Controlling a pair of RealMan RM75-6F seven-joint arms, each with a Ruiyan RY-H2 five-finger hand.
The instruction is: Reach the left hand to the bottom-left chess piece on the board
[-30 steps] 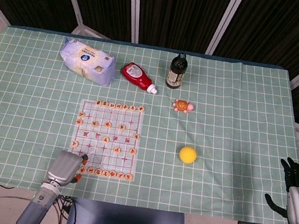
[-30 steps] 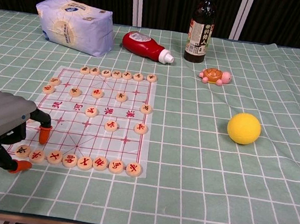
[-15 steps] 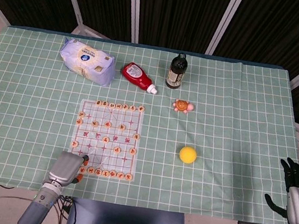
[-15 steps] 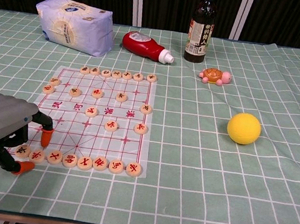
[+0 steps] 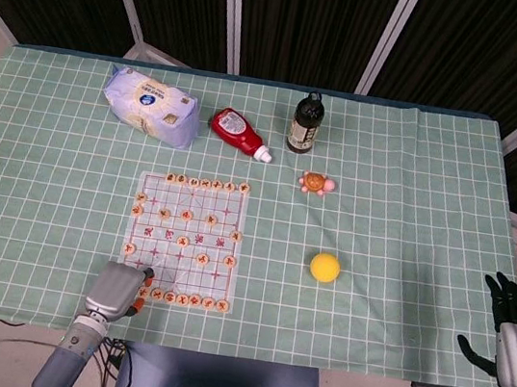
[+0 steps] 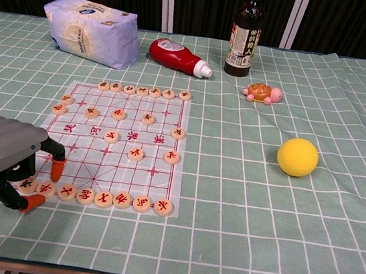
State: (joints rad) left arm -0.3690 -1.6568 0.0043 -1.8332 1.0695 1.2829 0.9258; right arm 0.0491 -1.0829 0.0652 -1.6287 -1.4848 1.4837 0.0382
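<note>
The chessboard (image 6: 158, 148) (image 5: 164, 250) lies left of centre, with round wooden pieces along its far and near rows. The bottom-left piece (image 6: 27, 184) (image 5: 143, 292) sits at the near-left corner, partly covered by my left hand (image 6: 0, 152) (image 5: 116, 289). That hand hovers over the corner, and its orange fingertips (image 6: 57, 172) stand apart on either side of the next piece to the right without clearly gripping it. My right hand (image 5: 513, 335) hangs off the table's near-right corner with its fingers spread and nothing in it.
A yellow ball (image 6: 298, 157) lies right of the board. At the back stand a white packet (image 6: 91, 31), a red ketchup bottle (image 6: 177, 56), a dark sauce bottle (image 6: 245, 36) and a toy turtle (image 6: 262, 93). The table's front edge runs just below my left hand.
My left hand has crept slightly right and forward, so its fingertips now flank the piece just right of the bottom-left one. The right hand has not moved.
</note>
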